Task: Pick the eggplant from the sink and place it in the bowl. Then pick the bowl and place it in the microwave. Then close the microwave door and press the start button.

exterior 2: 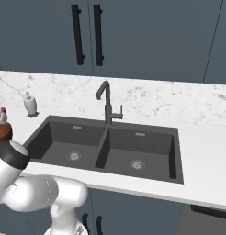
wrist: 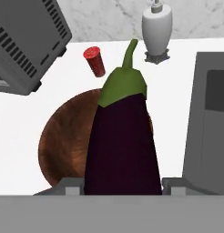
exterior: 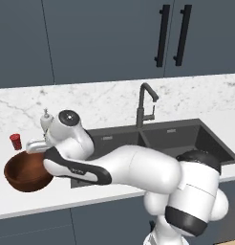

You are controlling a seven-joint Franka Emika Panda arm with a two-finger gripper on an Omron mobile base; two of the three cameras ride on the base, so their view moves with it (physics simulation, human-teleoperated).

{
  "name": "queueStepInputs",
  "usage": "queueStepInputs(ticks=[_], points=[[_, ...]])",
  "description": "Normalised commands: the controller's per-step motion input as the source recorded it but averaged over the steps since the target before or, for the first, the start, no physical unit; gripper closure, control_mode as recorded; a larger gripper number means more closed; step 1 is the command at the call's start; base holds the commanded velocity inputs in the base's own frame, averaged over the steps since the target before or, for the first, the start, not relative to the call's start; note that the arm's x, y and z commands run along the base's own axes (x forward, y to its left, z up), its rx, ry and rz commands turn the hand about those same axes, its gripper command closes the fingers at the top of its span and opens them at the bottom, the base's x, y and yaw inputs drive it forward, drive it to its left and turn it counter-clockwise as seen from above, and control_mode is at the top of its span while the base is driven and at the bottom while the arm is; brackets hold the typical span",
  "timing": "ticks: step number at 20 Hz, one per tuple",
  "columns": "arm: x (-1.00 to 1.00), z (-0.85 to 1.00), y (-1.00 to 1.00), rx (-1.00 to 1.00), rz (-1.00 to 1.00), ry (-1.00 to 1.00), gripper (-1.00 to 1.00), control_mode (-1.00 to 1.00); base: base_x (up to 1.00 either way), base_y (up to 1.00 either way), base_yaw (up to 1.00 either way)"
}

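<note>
In the hand view the glossy dark purple eggplant [wrist: 123, 141] with its green cap stands between the two fingertips of my gripper [wrist: 123, 185], which is shut on it. The eggplant hangs just above the reddish-brown wooden bowl [wrist: 63, 145], its stem pointing away from the hand. From the left base view the gripper [exterior: 34, 146] sits over the back rim of the bowl [exterior: 25, 173] on the counter, left of the dark double sink [exterior: 162, 139]. The microwave's dark grey vented casing [wrist: 27, 41] shows at the upper left; its door is out of view.
A small red cup [exterior: 15, 141] and a white soap dispenser [exterior: 46, 119] stand just behind the bowl. The dark faucet [exterior: 145, 103] rises behind the sink, whose basins [exterior 2: 110, 147] hold nothing. Dark cabinets hang above the marble backsplash.
</note>
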Motion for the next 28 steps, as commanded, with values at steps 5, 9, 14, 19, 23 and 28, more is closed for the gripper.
queueStepInputs(ticks=[5, 9, 14, 19, 23, 28], points=[[0.03, -0.28, 0.22, -0.01, 0.00, 0.02, 1.00, -1.00, 0.00, 0.00, 0.00], [0.03, -0.28, 0.12, 0.00, 0.00, 0.00, 1.00, -1.00, 0.00, 0.00, 0.00], [0.15, -0.32, 0.21, 0.00, 0.00, 0.00, 1.00, -1.00, 0.00, 0.00, 0.00], [0.25, -0.28, 0.26, 0.00, 0.00, 0.02, 1.00, -1.00, 0.00, 0.00, 0.00], [0.31, -0.27, 0.34, 0.00, 0.00, 0.03, 1.00, -1.00, 0.00, 0.00, 0.00], [0.21, -0.27, 0.22, 0.00, 0.00, 0.04, 1.00, -1.00, 0.00, 0.00, 0.00]])
